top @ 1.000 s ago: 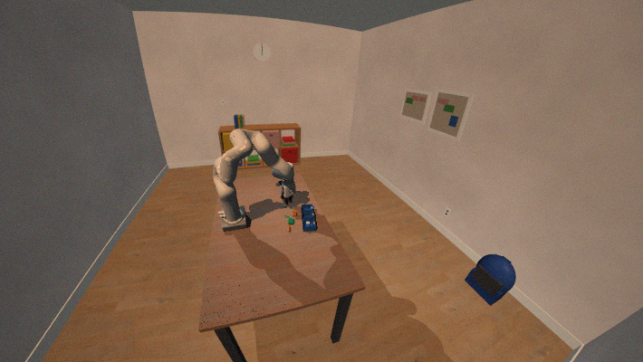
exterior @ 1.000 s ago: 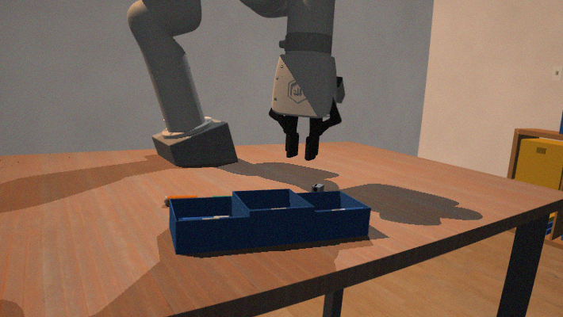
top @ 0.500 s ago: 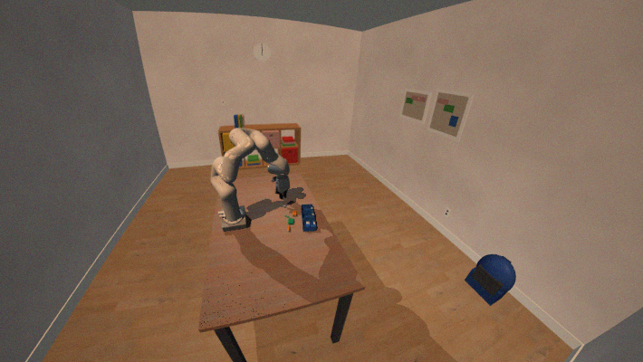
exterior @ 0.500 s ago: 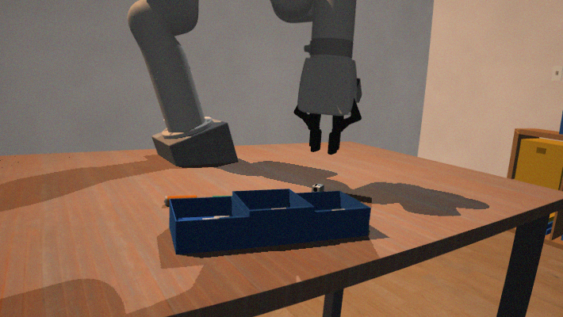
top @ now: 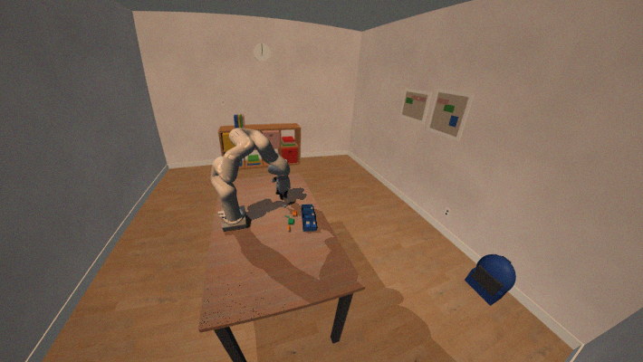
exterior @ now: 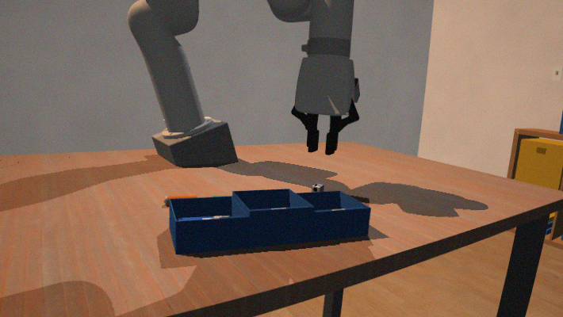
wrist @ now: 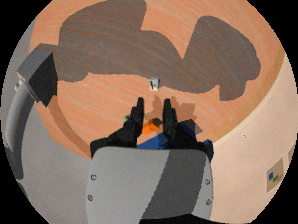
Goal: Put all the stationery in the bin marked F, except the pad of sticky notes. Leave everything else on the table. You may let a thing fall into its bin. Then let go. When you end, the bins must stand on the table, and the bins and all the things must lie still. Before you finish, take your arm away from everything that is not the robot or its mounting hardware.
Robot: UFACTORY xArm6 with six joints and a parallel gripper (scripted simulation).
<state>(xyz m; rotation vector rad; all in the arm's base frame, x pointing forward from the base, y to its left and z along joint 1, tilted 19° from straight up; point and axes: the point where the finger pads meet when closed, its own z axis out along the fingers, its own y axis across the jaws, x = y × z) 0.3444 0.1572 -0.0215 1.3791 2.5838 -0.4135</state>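
Observation:
A blue bin tray (exterior: 270, 218) with three compartments stands on the table; it also shows in the top view (top: 309, 217). Its labels are too small to read. A small grey sharpener-like object (exterior: 318, 187) lies on the table just behind the tray's right end, and the wrist view shows it ahead of the fingers. An orange marker (exterior: 181, 196) lies behind the tray's left end. A green item (top: 289, 220) and small orange items (top: 294, 213) lie left of the tray. My gripper (exterior: 322, 148) hangs above the table behind the tray, fingers a little apart with nothing between them.
The arm's base (exterior: 194, 147) stands on the table behind and to the left. The table's edge (exterior: 436, 242) runs close in front of the tray. A shelf with coloured boxes stands at the far wall.

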